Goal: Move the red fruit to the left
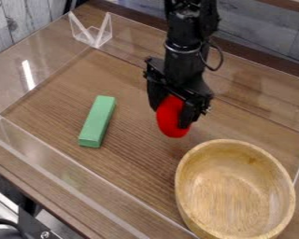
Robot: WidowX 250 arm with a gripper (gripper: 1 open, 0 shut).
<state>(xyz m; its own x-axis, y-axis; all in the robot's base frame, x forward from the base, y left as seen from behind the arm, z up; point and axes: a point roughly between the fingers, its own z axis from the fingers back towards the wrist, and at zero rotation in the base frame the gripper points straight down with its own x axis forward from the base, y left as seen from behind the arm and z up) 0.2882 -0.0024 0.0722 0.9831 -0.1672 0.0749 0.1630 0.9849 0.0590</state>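
Toward the surface's (64, 173) near right corner sits the wooden bowl (234, 227). Beyond its rim, around mid-surface, the jaws (172, 105) pinch the red fruit (174, 116), apparently lifted. The carry seems in hand; next calls for travel toward the left edge, steering around the green block (97, 121), then release. No writing is legible.
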